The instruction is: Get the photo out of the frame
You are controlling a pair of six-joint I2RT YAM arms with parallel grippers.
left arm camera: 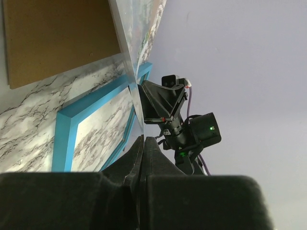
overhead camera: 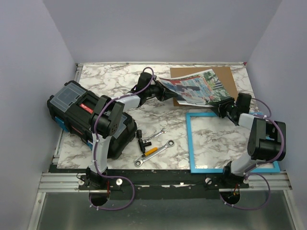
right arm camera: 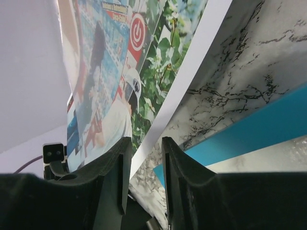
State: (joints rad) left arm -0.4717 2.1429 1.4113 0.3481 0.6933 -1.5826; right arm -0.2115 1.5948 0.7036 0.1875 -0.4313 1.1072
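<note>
We see the photo (overhead camera: 192, 88) lifted off the table (overhead camera: 115, 79). It is stretched between the two arms in the upper middle of the top view, a little right of centre, with its printed face turned up and its sheet slightly bowed.

The left gripper (overhead camera: 162, 92) has the photo's left end. In the left wrist view its fingers are pressed together, with the thin edge of the print running straight down into the seam between them, so this gripper is clamped on the photo.

The right gripper (overhead camera: 220, 105) sits at the photo's lower right end. In the right wrist view its fingers stand a little apart, and the white margin passes down into the gap. A sliver of space shows on both sides of the sheet. We cannot see either pad pressing on it.

The frame (overhead camera: 189, 139) lies flat at the lower right of the top view. Marble shows through its opening, and the right arm crosses its right side. The photo is out of the frame and above it.

A brown backing board (overhead camera: 228, 76) lies on the table at the upper right, partly behind the photo. A black toolbox (overhead camera: 81, 112) fills the left side. A few wrenches (overhead camera: 154, 152) lie in the lower middle.
</note>
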